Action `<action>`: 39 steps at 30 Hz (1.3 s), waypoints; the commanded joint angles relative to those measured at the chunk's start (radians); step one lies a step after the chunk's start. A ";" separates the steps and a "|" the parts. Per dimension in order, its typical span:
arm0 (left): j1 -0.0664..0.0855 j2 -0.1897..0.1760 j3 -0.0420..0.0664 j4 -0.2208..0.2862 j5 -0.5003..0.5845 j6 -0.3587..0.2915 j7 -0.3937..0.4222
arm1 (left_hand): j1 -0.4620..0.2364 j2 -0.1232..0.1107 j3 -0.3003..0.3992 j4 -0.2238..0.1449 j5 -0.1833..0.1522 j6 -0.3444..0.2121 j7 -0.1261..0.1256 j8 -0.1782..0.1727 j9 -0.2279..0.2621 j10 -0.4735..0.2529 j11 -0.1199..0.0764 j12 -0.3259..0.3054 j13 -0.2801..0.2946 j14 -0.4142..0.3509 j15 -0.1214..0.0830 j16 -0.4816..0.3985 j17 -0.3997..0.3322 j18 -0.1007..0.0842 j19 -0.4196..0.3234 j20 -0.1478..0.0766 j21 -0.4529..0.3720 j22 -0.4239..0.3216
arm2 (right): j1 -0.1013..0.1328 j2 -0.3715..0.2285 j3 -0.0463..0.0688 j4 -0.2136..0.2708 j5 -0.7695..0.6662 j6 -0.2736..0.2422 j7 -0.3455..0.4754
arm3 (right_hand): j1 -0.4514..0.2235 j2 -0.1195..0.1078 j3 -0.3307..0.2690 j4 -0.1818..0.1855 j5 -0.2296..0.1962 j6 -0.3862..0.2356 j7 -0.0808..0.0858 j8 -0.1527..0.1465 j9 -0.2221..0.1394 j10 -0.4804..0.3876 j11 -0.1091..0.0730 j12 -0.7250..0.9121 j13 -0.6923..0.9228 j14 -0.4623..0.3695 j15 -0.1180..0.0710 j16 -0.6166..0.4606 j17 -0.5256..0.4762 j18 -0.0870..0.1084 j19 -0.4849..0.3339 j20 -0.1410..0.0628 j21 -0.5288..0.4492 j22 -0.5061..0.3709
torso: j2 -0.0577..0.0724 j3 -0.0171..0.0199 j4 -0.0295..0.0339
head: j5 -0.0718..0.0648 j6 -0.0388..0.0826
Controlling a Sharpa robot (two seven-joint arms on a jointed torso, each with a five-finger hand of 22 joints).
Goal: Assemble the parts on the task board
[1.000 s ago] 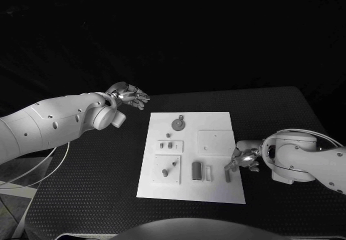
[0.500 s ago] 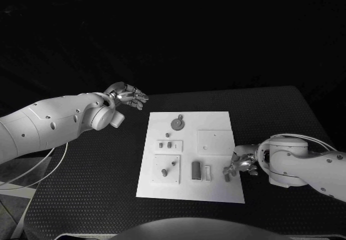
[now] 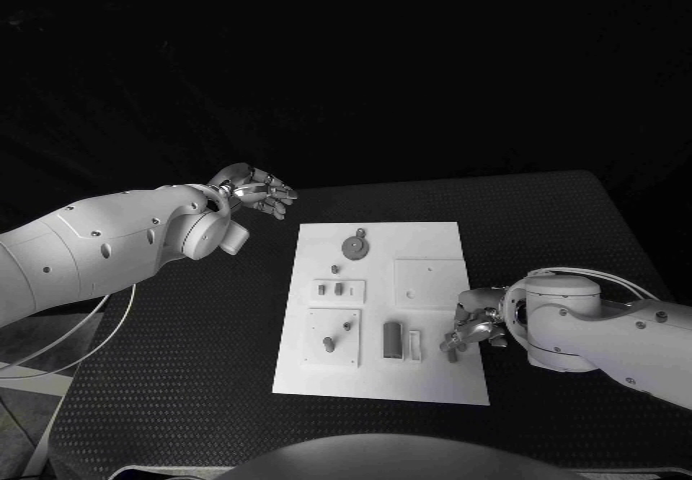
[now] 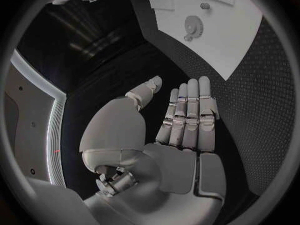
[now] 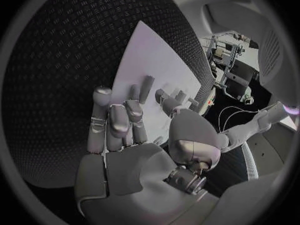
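Observation:
The white task board (image 3: pixel 433 245) lies mid-table, also seen in the left wrist view (image 4: pixel 244 30) and the right wrist view (image 5: pixel 140 60). On it are a grey gear (image 3: pixel 355 246) (image 4: pixel 192 24), a dark block (image 3: pixel 392 340), a pale bar (image 3: pixel 417 346) and small pegs in two raised plates (image 3: pixel 339 290). A short grey peg (image 3: pixel 451 353) (image 5: pixel 148 87) lies at the board's right edge. My right hand (image 3: pixel 476 325) (image 5: pixel 122 122) hovers over that edge, fingertips spread beside the peg, thumb on its other side; contact cannot be told. My left hand (image 3: pixel 257 190) (image 4: pixel 184 120) is raised off the board's far left corner, fingers straight, holding nothing.
The black textured table (image 3: pixel 188 340) surrounds the board, with bare room left and right of it. A cable (image 3: pixel 72 345) loops under my left arm at the table's left edge.
My right hand has slid slightly left over the board's right edge, by the short peg, which stayed put. The left arm has not moved.

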 commanded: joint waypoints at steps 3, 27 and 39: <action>0.001 -0.001 0.000 0.003 0.004 0.011 0.007 | -0.010 0.003 -0.001 0.007 -0.004 -0.005 -0.002 -0.002 0.001 -0.004 0.004 0.000 -0.001 0.009 0.001 -0.004 0.001 0.015 -0.002 0.005 -0.006 0.000 | -0.023 0.005 -0.013 -0.013 -0.137 0.068 -0.017 | 0.030 -0.007 -0.006 -0.047 0.002 0.009 -0.001 -0.007 -0.050 0.009 0.001 0.006 0.003 -0.002 -0.003 -0.001 0.001 0.024 0.003 -0.002 0.002 0.017 | 0.000 -0.0007 -0.0010 | 0.001 -0.003; 0.001 -0.004 0.000 0.004 0.004 0.009 0.009 | -0.008 0.003 -0.001 0.007 -0.004 -0.005 -0.002 -0.002 0.001 -0.004 0.004 0.000 -0.002 0.010 0.001 -0.005 0.003 0.015 -0.003 0.005 -0.006 0.000 | -0.058 0.041 -0.016 -0.017 -0.305 0.037 -0.030 | 0.166 0.041 0.015 -0.149 0.003 0.022 -0.004 -0.003 -0.057 0.017 -0.001 0.005 0.010 0.001 -0.005 -0.006 -0.002 0.024 0.010 0.000 -0.004 0.015 | 0.000 -0.0011 0.0002 | 0.002 -0.005; 0.001 -0.003 0.000 0.004 0.004 0.009 0.010 | -0.008 0.003 -0.001 0.007 -0.004 -0.005 -0.002 -0.002 0.001 -0.004 0.004 0.000 -0.002 0.010 0.001 -0.006 0.004 0.015 -0.003 0.005 -0.006 0.000 | -0.059 0.039 -0.016 -0.016 -0.293 0.024 -0.021 | 0.284 0.112 0.043 -0.150 0.003 0.020 -0.003 -0.006 -0.064 0.016 0.000 0.003 0.013 -0.002 -0.003 -0.005 -0.002 0.024 -0.002 0.007 -0.003 0.020 | 0.000 -0.0007 -0.0001 | 0.003 -0.006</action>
